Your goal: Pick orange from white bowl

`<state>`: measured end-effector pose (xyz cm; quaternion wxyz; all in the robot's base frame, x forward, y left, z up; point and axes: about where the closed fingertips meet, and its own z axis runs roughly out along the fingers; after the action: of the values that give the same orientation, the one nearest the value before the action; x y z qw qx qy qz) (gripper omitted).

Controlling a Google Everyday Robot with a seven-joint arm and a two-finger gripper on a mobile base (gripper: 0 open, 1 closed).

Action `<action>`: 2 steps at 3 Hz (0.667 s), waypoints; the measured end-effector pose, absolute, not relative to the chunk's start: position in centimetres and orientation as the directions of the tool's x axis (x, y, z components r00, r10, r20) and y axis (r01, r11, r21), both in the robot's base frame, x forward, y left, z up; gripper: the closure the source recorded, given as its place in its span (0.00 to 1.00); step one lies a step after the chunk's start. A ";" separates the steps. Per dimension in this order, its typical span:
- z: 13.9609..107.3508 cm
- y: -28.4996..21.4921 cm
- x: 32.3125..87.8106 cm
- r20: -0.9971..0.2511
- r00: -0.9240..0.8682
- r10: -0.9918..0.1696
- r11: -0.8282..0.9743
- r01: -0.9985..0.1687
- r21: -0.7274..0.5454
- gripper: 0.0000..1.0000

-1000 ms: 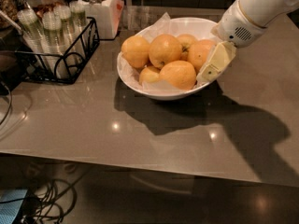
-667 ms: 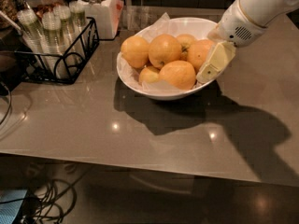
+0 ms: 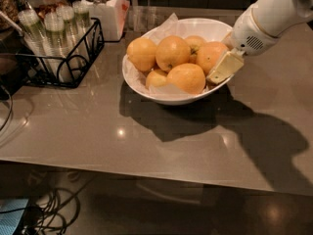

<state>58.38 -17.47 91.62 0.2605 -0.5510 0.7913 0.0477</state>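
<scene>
The white bowl point(image 3: 146, 84) stands on the grey counter, lined with crumpled white paper and holding several fruits. The orange point(image 3: 208, 54), deeper in colour than the rest, lies at the bowl's right side. My gripper point(image 3: 222, 58) reaches in from the upper right on its white arm point(image 3: 274, 16) and sits right against the orange's right side, over the bowl's right rim. It hides part of the orange. The paler yellow-orange fruits point(image 3: 172, 52) fill the left and front of the bowl.
A black wire basket point(image 3: 73, 62) with capped bottles stands at the back left. A white lidded jar point(image 3: 105, 11) stands behind it, next to the bowl. Cables lie on the floor at the lower left, below the counter's front edge.
</scene>
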 end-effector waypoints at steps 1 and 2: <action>91.7 -17.4 58.3 -0.468 -0.261 -0.844 0.393 -0.895 -0.211 0.90; 91.8 -17.2 58.3 -0.470 -0.260 -0.844 0.393 -0.895 -0.211 1.00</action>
<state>58.33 -17.21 91.75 0.2629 -0.5487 0.7921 0.0486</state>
